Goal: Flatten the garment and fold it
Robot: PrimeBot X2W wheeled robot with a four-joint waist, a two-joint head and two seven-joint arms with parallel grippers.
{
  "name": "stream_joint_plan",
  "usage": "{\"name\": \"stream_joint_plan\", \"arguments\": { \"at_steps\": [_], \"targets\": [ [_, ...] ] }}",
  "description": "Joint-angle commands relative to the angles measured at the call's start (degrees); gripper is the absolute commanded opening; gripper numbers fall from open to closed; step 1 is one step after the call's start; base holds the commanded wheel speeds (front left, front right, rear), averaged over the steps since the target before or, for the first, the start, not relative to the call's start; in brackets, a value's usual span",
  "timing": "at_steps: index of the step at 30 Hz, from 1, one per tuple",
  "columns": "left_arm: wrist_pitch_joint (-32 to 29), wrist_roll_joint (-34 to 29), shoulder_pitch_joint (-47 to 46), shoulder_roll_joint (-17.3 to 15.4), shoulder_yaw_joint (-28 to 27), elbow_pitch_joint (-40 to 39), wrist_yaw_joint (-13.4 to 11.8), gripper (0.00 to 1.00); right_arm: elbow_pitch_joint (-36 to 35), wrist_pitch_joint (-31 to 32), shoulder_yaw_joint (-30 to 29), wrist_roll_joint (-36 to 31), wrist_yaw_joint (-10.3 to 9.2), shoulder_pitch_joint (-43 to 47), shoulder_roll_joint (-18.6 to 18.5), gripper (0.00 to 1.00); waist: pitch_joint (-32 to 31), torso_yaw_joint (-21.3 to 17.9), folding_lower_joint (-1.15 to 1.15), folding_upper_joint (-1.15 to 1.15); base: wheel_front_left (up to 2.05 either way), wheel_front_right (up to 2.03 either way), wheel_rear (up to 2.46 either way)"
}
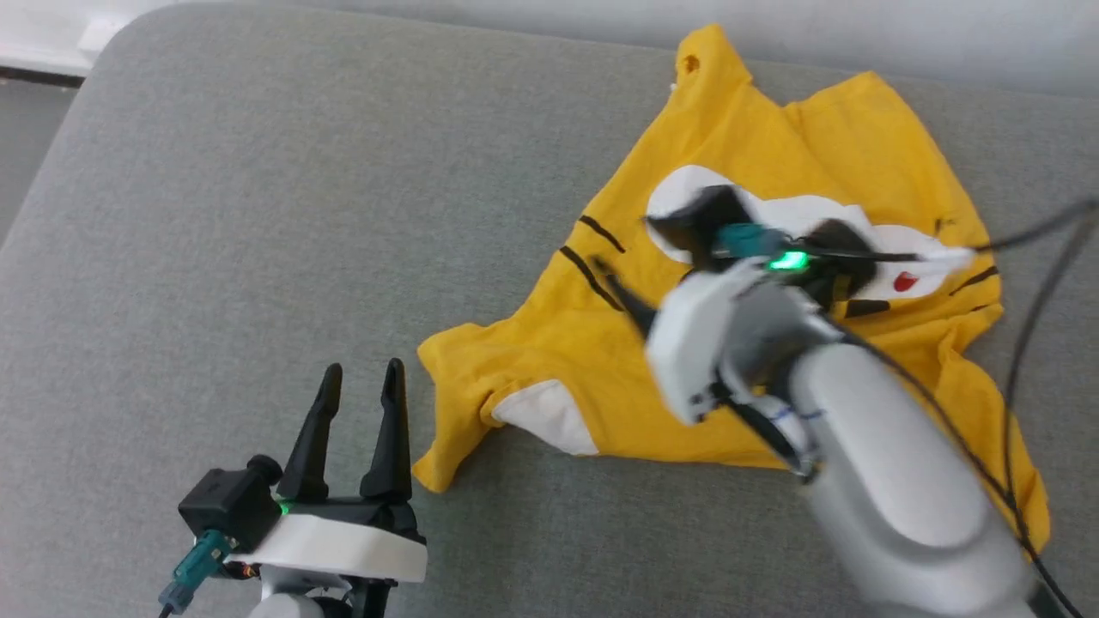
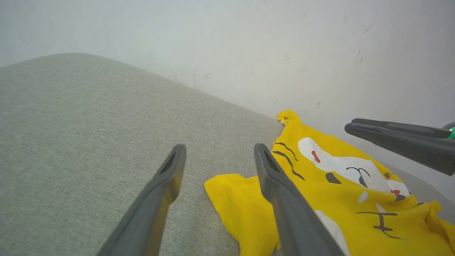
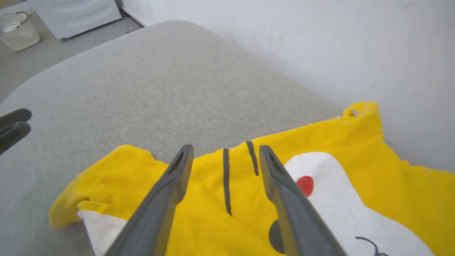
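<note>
No word, number, brand or label is showing that can be read. The shirt is carrying only a drawn print of black lines, white patches and red dots, not letters.

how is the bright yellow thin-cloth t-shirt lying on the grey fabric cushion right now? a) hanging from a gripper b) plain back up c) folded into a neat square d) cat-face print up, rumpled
d: the bright yellow T-shirt lies rumpled on the grey fabric cushion, white patches, black whisker lines and red dot facing up, below the open right gripper.
</note>
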State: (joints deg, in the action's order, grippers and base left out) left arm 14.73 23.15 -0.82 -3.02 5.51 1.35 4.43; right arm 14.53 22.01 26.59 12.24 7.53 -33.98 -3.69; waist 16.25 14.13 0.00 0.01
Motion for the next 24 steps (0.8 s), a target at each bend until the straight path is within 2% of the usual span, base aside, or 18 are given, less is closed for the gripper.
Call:
{"name": "stream_joint_plan", "arguments": {
  "at_steps": [1,6,10,13,18,24],
  "targets": [
    [0.3,-0.7,0.3,0.1,-0.2,-0.2,-0.2,1.0,-2.5,0.5,-3.2,-1.8,-0.04,3.2,-1.1,1.0,-0.7,-1.4,0.0,-0.01,0.0,0.0,0.0],
    [0.3,-1.4,0.9,0.1,-0.6,-0.5,0.2,1.0,-16.0,5.1,-15.5,-6.9,-0.04,14.3,-3.2,1.0,-0.3,-3.1,0.0,-0.01,0.0,0.0,0.0],
    [0.3,-1.8,0.6,0.1,-0.5,-0.4,0.6,1.0,-25.5,5.4,-25.3,-9.8,-0.04,23.1,-2.0,1.0,0.2,-4.1,0.0,-0.01,0.0,0.0,0.0],
    [0.3,-2.1,0.4,0.1,-0.3,-0.2,1.0,1.0,-29.5,4.4,-29.9,-11.5,-0.04,29.2,-0.8,1.0,0.5,-4.6,0.0,-0.01,0.0,0.0,0.0],
    [0.3,-2.5,0.5,-0.4,-0.8,-0.2,1.3,1.0,-31.2,2.9,-31.7,-10.5,-0.04,37.0,0.6,1.0,0.8,-5.6,0.0,-0.01,0.0,0.0,0.0],
    [0.3,-2.7,0.2,-0.7,-0.8,-0.2,1.5,1.0,-28.7,0.2,-30.3,-10.3,-0.04,37.3,0.8,1.0,1.2,-5.8,0.0,-0.01,0.0,0.0,0.0]
  ]
}}
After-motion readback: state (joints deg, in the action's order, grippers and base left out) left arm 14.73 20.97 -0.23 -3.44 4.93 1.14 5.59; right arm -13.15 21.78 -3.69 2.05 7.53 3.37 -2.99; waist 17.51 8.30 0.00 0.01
